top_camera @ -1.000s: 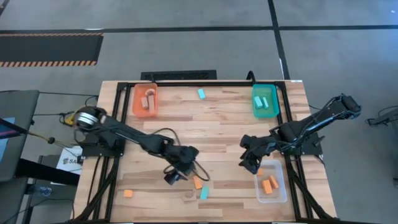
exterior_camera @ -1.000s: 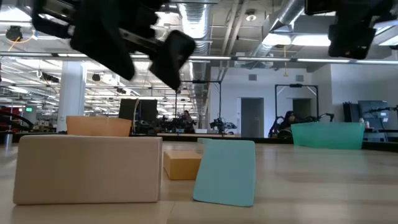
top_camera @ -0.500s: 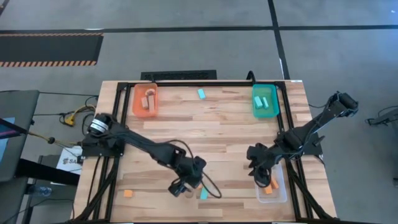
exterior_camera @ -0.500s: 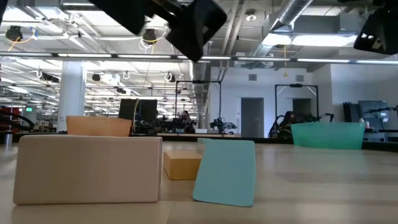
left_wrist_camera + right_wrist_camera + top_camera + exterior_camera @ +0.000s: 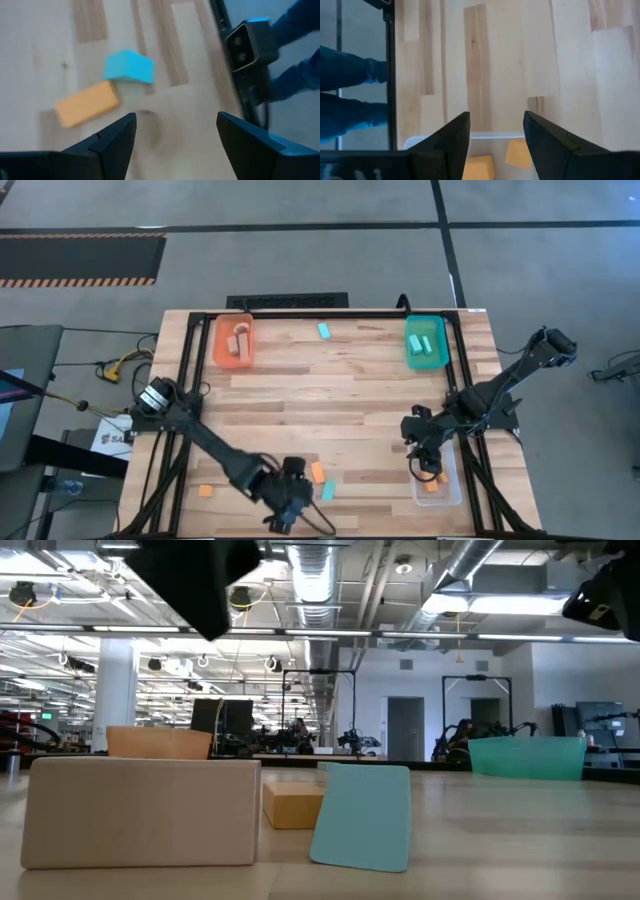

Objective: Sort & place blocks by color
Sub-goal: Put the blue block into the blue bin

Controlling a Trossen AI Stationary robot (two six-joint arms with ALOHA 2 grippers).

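Over the clear tray (image 5: 449, 490), right fingers (image 5: 450, 145) apart; left fingers (image 5: 112, 142) apart near the front edge.

This is a robotics lab set in a large industrial hall; exposed silver ducts (image 5: 470, 580) and pipes run beneath rows of ceiling lights (image 5: 90, 635); the concrete floor (image 5: 300, 202) carries a hazard-striped strip (image 5: 80, 260); the butcher-block table (image 5: 340, 395) sits in a black metal frame (image 5: 180, 350) with loose cables (image 5: 115, 365) beside it; further workstations with monitors (image 5: 225, 720) fill the hall behind.
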